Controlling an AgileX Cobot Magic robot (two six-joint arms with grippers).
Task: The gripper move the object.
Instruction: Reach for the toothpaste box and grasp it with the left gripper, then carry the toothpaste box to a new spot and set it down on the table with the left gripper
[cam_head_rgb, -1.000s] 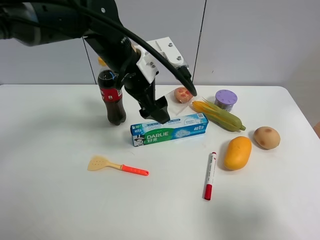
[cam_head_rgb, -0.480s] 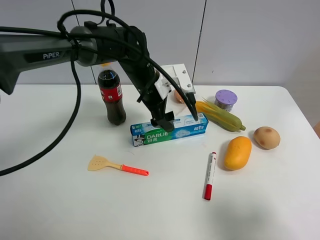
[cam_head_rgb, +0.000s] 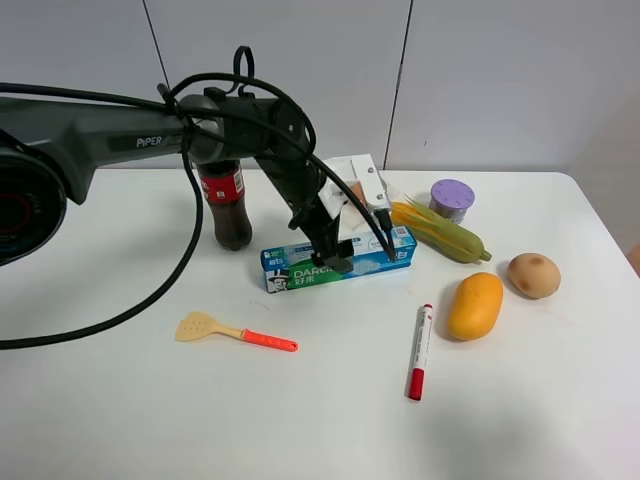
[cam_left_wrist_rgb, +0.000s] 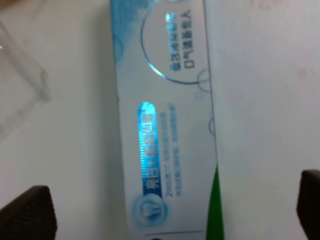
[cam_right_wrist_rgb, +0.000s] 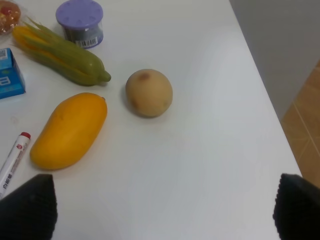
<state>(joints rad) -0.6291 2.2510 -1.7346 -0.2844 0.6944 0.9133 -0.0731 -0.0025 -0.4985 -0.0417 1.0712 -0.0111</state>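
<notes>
The object, a long toothpaste box, is lying flat on the table just beside the cola bottle, its long axis running left to right in the high view; the left gripper is hanging right over its mid-length, straddling the short width, jaws spread wide and gripping nothing yet; its arm is reaching down steeply from the left; the right gripper is gaping empty, well apart near the mango.

Cola bottle, corn crowd behind box; table in front open.
</notes>
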